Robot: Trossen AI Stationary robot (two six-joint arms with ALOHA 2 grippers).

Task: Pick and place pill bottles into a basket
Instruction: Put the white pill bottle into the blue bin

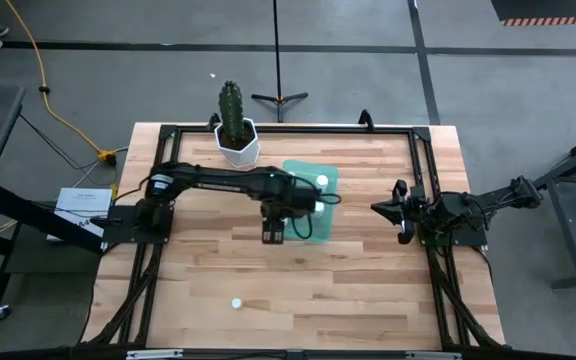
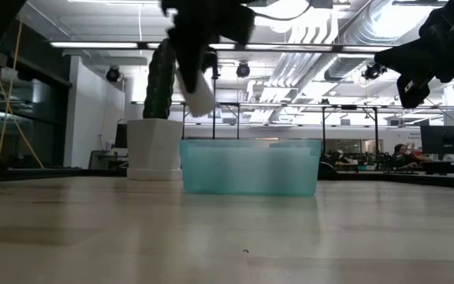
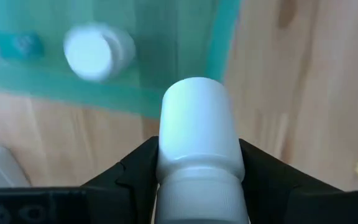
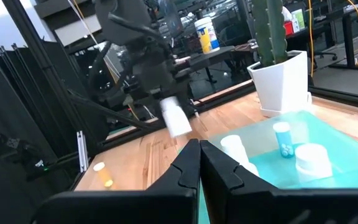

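My left gripper [image 1: 290, 212] is shut on a white pill bottle [image 3: 197, 134], high above the table at the near left edge of the teal basket [image 1: 330, 178]. The low view shows the bottle [image 2: 196, 88] in the air above the basket's wall [image 2: 251, 167]. Other white bottles lie in the basket [image 3: 96, 51] [image 4: 309, 157]. One more bottle [image 1: 236, 301] stands on the table near the front edge. My right gripper [image 1: 400, 212] is shut and empty, up in the air at the table's right side. My left gripper pinches the bottle between its two fingers [image 3: 138, 163] at the shoulder [image 3: 194, 163], where the smooth body meets the ribbed cap. The fingers come from above, pointing almost straight down. The bottle's body sticks out past the fingertips, tilted and lifted clear [image 4: 175, 118].
A white hexagonal pot with a cactus [image 1: 236, 140] stands just beyond the basket's far left corner. A black frame [image 1: 423, 150] runs round the table. A small yellowish thing [image 4: 102, 172] lies on the wood to the left.
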